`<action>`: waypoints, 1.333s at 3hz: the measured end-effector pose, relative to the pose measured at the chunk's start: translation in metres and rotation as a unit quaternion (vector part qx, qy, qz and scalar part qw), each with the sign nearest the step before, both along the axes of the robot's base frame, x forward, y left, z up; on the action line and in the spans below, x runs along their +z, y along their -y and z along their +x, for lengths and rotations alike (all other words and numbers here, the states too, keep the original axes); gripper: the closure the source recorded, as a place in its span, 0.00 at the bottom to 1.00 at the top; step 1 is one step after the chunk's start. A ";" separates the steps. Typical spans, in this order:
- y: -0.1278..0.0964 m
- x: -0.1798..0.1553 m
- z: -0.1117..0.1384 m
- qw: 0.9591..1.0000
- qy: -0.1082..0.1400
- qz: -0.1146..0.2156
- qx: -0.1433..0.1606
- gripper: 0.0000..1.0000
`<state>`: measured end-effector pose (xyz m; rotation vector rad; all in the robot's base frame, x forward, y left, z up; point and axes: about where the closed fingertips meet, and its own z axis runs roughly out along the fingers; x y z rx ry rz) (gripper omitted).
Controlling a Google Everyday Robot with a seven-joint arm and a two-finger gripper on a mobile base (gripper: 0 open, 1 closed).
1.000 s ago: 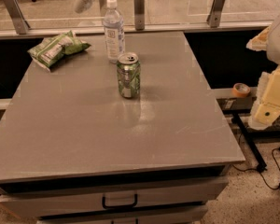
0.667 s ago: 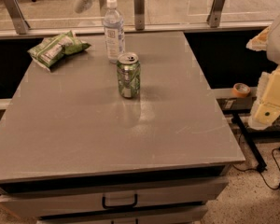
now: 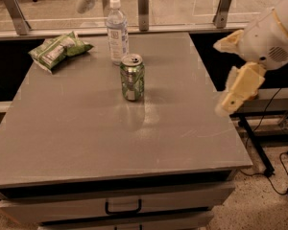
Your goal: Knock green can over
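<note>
The green can (image 3: 132, 77) stands upright near the middle of the grey table (image 3: 86, 143), a little towards the back. It is green with white and silver patterning and a silver top with a pull-tab. My gripper (image 3: 228, 102) hangs from the white arm (image 3: 271, 35) at the table's right edge, pointing down and to the left. It is well to the right of the can and apart from it, and holds nothing that I can see.
A clear plastic water bottle (image 3: 117, 31) stands just behind the can. A crinkly green snack bag (image 3: 57, 50) lies at the back left. A glass railing runs behind the table. Drawers with a handle (image 3: 123, 207) are at the front. Cables lie on the floor at the right.
My arm and gripper have moved left, in towards the table's right edge. The can, bottle and bag have not moved.
</note>
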<state>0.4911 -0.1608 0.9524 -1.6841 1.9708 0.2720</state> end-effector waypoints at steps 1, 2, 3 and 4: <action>-0.052 -0.015 0.033 0.991 -0.008 0.120 0.059 0.00; -0.100 -0.020 0.047 0.972 -0.021 0.204 0.113 0.00; -0.137 -0.020 0.054 0.956 -0.031 0.261 0.129 0.00; -0.167 -0.027 0.063 0.940 -0.042 0.309 0.140 0.00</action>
